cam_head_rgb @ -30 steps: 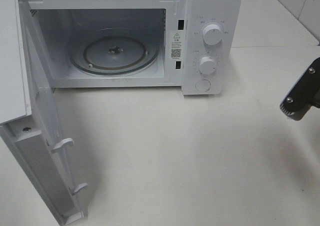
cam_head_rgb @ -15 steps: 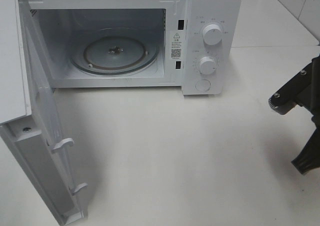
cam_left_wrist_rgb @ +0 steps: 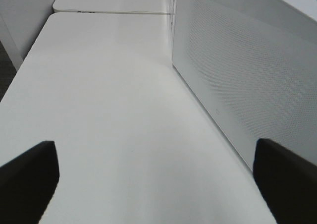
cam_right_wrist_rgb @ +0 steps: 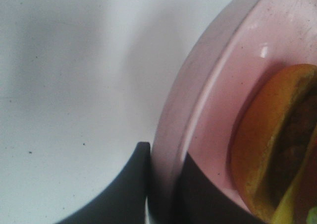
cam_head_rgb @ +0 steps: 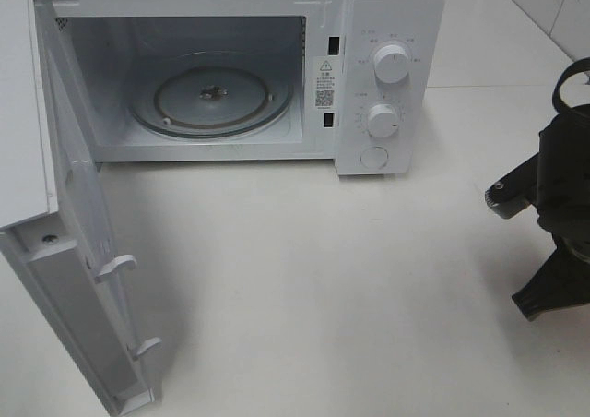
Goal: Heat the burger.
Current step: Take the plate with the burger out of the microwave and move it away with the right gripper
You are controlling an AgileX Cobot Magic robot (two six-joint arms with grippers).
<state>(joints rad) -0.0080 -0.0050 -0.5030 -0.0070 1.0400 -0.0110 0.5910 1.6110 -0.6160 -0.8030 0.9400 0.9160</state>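
1. Step in hand: carrying the food toward the oven. In the right wrist view the right pincer (cam_right_wrist_rgb: 161, 184) is closed on the rim of the round pink plate (cam_right_wrist_rgb: 208, 110), one dark finger on each side of the edge.
2. The small burger w/ golden-brown bun (cam_right_wrist_rgb: 275, 144) sits on that plate, partly cut off by the frame; a bit of yellow and green shows at its lower edge.
3. High view: right arm is at the far right edge, well apart from the white microwave oven (cam_head_rgb: 387, 76). Plate & burger aren't visible there.
4. Next move, as I judge it: sweep plate across the white tabletop (cam_head_rgb: 323, 279), keep it level, set it on the round glass turntable (cam_head_rgb: 212, 99) inside the cavity.
5. The open white microwave door (cam_head_rgb: 83, 279) swings out on the left side, away from a right-side approach; opening looks unobstructed.
6. Left pincer (cam_left_wrist_rgb: 158, 184): fingers wide apart, holding nothing, beside the door's perforated outer panel.
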